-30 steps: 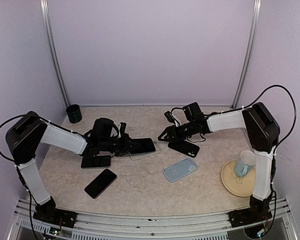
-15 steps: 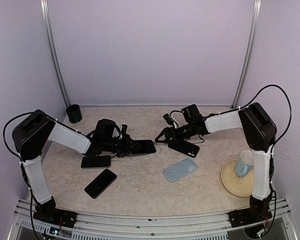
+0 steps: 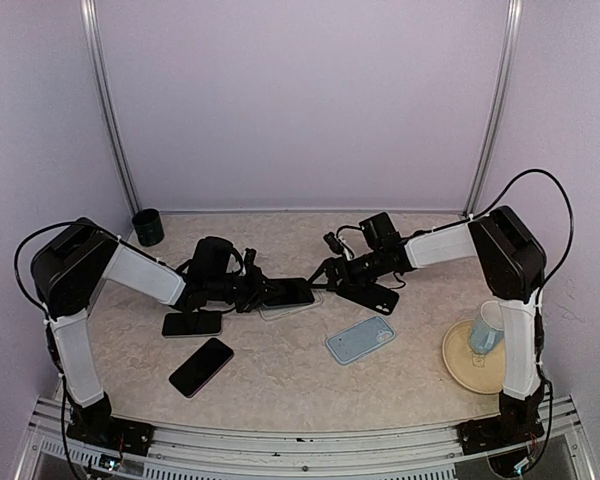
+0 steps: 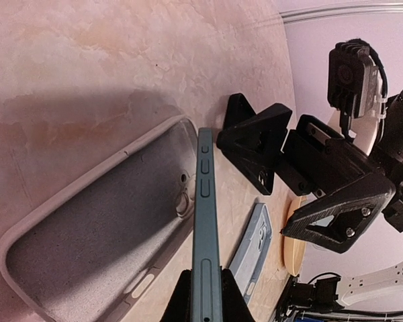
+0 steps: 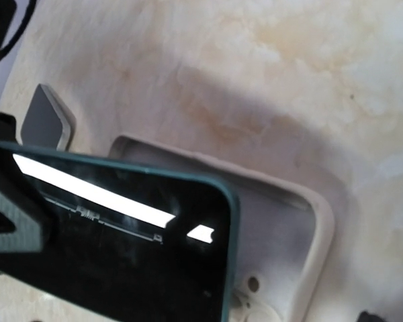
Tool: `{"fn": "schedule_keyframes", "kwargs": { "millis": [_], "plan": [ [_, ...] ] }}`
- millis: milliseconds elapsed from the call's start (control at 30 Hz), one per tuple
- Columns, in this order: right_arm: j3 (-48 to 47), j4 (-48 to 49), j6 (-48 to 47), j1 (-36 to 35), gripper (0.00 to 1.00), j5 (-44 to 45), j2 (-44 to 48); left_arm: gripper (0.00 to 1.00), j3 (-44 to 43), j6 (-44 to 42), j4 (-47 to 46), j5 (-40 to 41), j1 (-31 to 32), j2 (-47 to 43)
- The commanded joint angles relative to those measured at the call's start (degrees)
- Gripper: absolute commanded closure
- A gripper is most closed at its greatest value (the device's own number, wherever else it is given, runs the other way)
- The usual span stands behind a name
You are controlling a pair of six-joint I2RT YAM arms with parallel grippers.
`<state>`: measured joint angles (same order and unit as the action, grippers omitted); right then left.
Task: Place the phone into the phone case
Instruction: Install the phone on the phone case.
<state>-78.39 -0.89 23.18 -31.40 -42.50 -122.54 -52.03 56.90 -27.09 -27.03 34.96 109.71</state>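
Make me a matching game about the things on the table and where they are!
Things:
1. teal-edged phone
2. light blue case
3. pale mug
4. dark cup

Places:
A. on the tan plate
B. in the back left corner
C. held in the left pincer, above the whitish case
D. lying flat by itself, right of the middle

Pairs: 1-C, 2-D, 3-A, 4-B
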Motion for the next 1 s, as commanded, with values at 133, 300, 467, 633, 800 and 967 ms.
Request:
{"fn": "schedule_keyframes", "kwargs": {
  "millis": [133, 300, 467, 633, 800, 967],
  "plan": [
    [-1.83, 0.72, 0.55, -1.42, 0.0, -2.0, -1.76, 1.0, -1.98, 2.29, -5.1, -3.53, -0.95, 1.75],
    [-2.0, 0.72, 0.79, -1.89, 0.0, -2.39, -2.33, 1.0, -2.37, 3.34, -5.14, -4.58, -1.16, 2.98],
    [-1.97, 0.73, 0.73, -2.09, 0.0, -2.27, -2.66, 1.0, -2.45, 4.51, -5.53, -5.67, -1.6, 4.08],
    [-2.0, 0.75, 0.72, -2.29, 0.0, -1.98, -3.33, 1.0, -2.53, 6.58, -5.82, -6.97, -2.06, 5.19],
    [-1.87, 0.71, 0.57, -2.82, 0.0, -2.13, -4.05, 1.0, -2.29, 8.99, -8.08, -8.57, -2.44, 6.76],
    [-2.02, 0.74, 0.47, -3.47, 0.0, -2.19, -4.49, 1.0, -2.57, 12.87, -10.95, -11.05, -2.61, 9.23]
  ]
}}
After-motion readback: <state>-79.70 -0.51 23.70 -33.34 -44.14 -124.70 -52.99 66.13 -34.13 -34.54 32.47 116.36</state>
